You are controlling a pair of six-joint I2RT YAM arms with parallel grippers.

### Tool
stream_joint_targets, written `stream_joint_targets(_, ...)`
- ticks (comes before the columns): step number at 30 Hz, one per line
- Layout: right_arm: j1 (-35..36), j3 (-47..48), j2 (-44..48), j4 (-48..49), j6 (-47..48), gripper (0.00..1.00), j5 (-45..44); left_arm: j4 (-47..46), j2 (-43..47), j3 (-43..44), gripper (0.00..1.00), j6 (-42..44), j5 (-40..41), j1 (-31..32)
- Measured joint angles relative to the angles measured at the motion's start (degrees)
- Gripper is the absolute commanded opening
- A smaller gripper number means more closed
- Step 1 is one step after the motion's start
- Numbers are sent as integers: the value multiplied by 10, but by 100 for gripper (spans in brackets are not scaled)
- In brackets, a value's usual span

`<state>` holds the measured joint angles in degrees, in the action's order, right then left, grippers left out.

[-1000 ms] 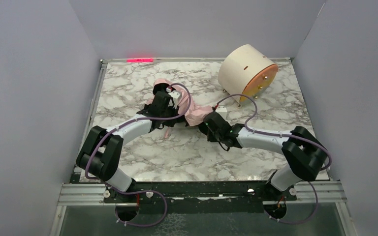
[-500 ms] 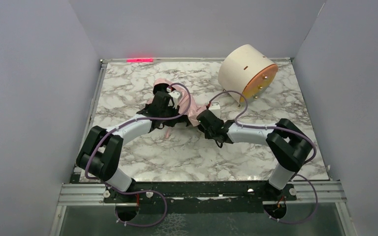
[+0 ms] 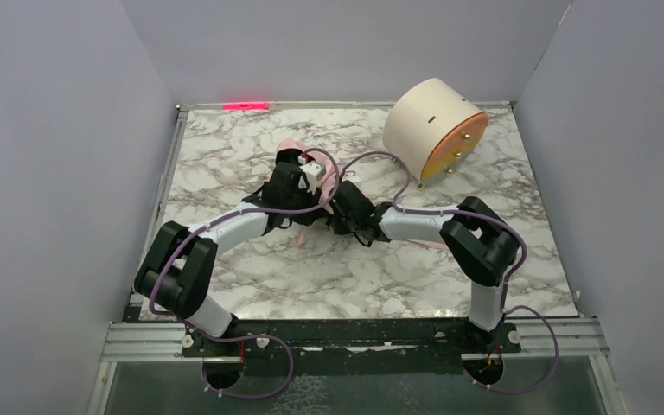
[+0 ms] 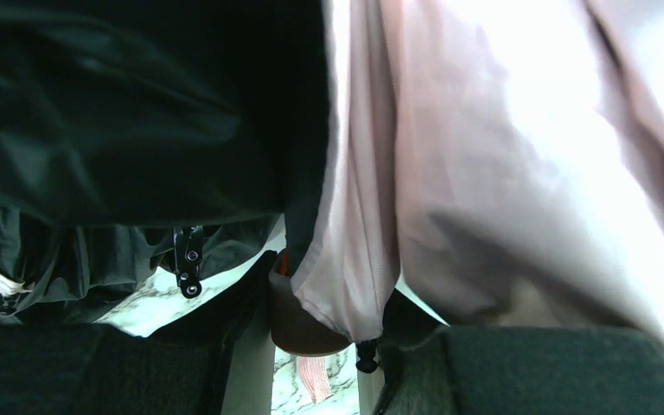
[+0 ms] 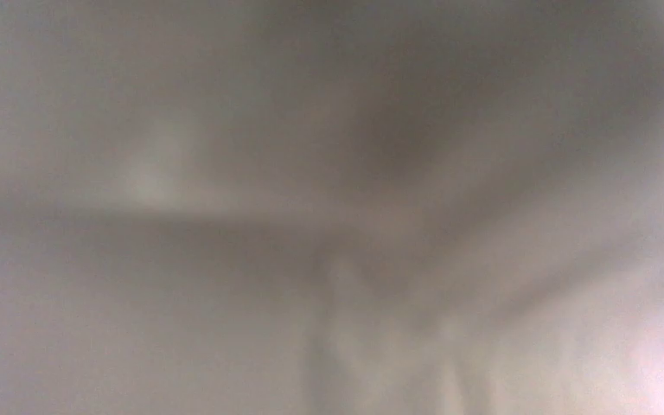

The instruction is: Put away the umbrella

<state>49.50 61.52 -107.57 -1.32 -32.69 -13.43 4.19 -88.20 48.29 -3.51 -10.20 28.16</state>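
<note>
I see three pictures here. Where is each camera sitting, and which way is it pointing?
Top external: fixed high behind the robot, looking down at the marble table, umbrella and drum; left arm and right arm show.
Left wrist: on the left arm, looking along its fingers into pink fabric.
Right wrist: on the right arm, so close to something pinkish that all blurs; no fingers discernible.
Shared: top and left wrist both show the umbrella.

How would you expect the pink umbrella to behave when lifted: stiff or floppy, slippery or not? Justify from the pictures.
Probably floppy: the umbrella hangs in loose fabric folds in the left wrist view. Perhaps slippery, since that cloth looks smooth and shiny. Its loose strap may dangle and snag.
</note>
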Motion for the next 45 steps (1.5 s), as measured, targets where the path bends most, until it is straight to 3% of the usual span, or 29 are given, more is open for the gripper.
stream_joint_targets(6,0,26,-31,39,6,1,45,-5,-3,0,0,8,-26,7)
stream_joint_targets(11,-2,-30,5,72,27,6,100,-3,-5,0,0,23,-40,8)
stream_joint_targets(21,4,-199,312,44,81,27,260,11,-11,0,0,106,-73,12)
stream_joint_targets(28,6,-182,496,-70,105,46,212,24,-23,4,0,179,-101,12)
stream_joint_targets(32,0,-150,507,-151,98,52,110,30,-24,4,0,218,-132,12)
stream_joint_targets(35,-31,-146,479,-190,84,54,83,36,-24,4,0,245,-154,12)
stream_joint_targets(45,-68,-177,449,-209,47,59,176,26,-23,-9,0,269,-164,13)
